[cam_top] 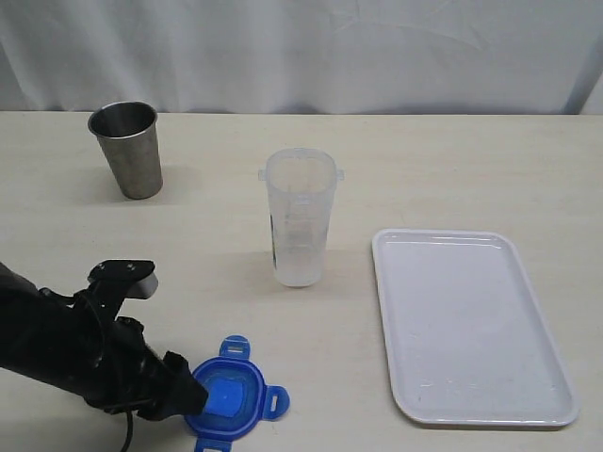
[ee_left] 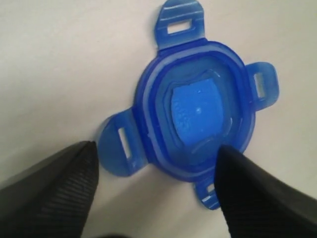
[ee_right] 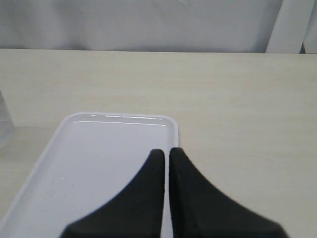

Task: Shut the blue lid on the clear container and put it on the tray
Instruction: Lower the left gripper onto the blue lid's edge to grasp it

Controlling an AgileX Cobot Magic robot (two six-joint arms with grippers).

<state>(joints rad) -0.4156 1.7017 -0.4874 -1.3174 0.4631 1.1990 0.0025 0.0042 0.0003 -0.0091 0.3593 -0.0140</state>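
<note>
Left gripper (ee_left: 156,191), jaws spread, straddles the blue lid (ee_left: 195,111) lying flat on the worktop, lower left. Right gripper (ee_right: 166,158), jaws clenched empty, hangs short of the tray (ee_right: 99,163).

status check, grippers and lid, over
Left gripper open, straddling blue lid flat on table. Right gripper shut, empty, short of tray. Clear container uncapped, path clear.

Exterior view: left arm (cam_top: 75,353) covers the lid's (cam_top: 231,395) near-left part; lid's lowest flap cut by the frame edge, its label not discernible. Left wrist view: one jaw hides part of the lid's (ee_left: 198,109) fourth flap. Right wrist view: tray (ee_right: 99,163) cut off at the frame edge, its lower right part behind the jaws; container (ee_right: 4,124) only a sliver at the edge.
</note>
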